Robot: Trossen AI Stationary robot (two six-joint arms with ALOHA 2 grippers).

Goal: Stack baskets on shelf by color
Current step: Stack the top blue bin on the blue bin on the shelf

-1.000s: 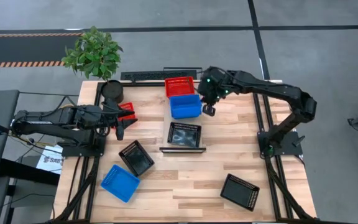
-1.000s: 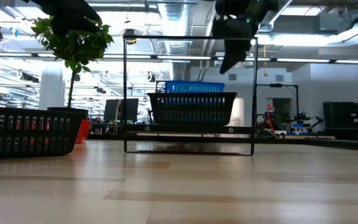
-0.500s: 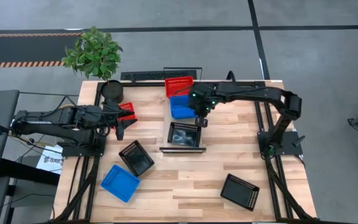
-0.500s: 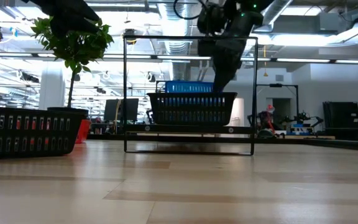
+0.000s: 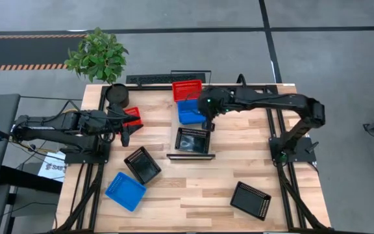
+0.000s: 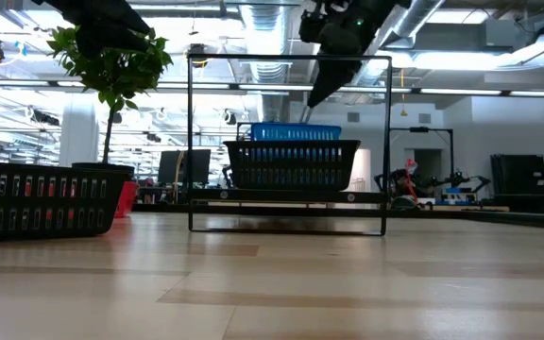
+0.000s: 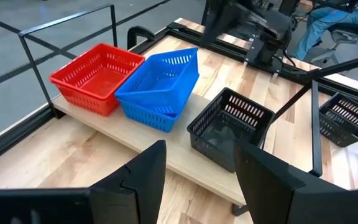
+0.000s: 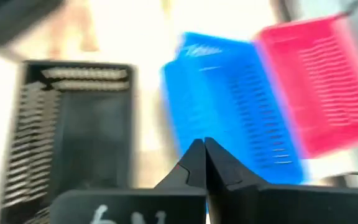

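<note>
The shelf carries a red basket at its far end, two nested blue baskets in the middle, the upper one tilted, and a black basket at its near end. My right gripper is shut and hovers above the blue baskets' right side, near the black basket; in the low view its tips are clear of the blue rim. My left gripper is open at the table's left, beside another red basket that rests on the table.
Loose on the tabletop are a black basket, a blue basket near the left front, and a black basket near the right front. A round black plant pot with a green plant stands at the far left corner.
My right gripper has moved from the shelf's right side toward the table's left and near edge, over the blue baskets. It dipped low toward them half a second ago and has since risen again. The left arm has kept still.
</note>
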